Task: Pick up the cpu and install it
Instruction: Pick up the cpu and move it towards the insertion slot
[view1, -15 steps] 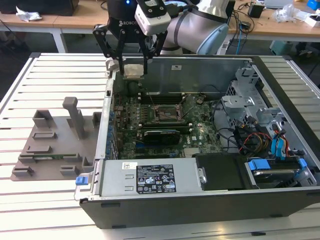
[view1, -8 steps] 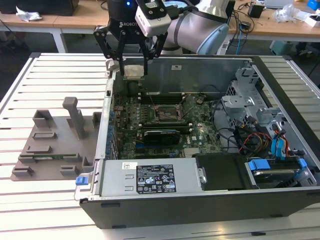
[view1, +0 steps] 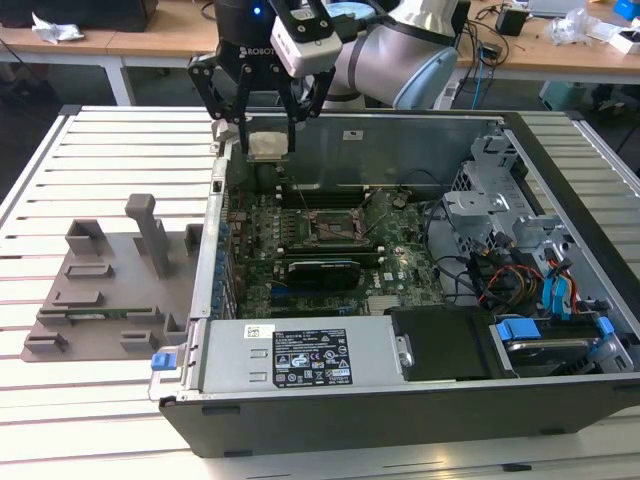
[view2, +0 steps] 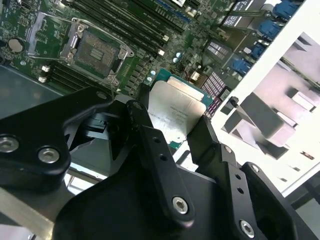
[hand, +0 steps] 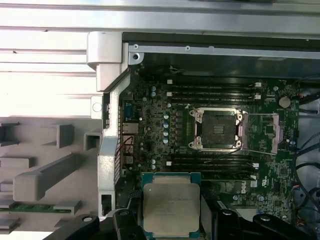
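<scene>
— So, did we have it?
— We did: black fingers (view2: 145, 135) of our gripper (view1: 268, 138) were clamped on the flat, silver-topped square cpu (hand: 171, 209), above the green motherboard (hand: 160, 115), apart from the open metal-framed socket (hand: 217, 130). Lifted, yes; not yet seated.

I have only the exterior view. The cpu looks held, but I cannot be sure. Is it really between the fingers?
Observer: Yes. In the second wrist view the cpu is clamped between the two fingers at opposite edges, metal top toward the camera.
Operator: Is the socket empty?
Observer: Yes. In the first wrist view the socket is empty and its plate is swung open.
Operator: Is the cpu over it?
Observer: No. There the cpu is off to one side, with memory slots between it and the socket.
</scene>
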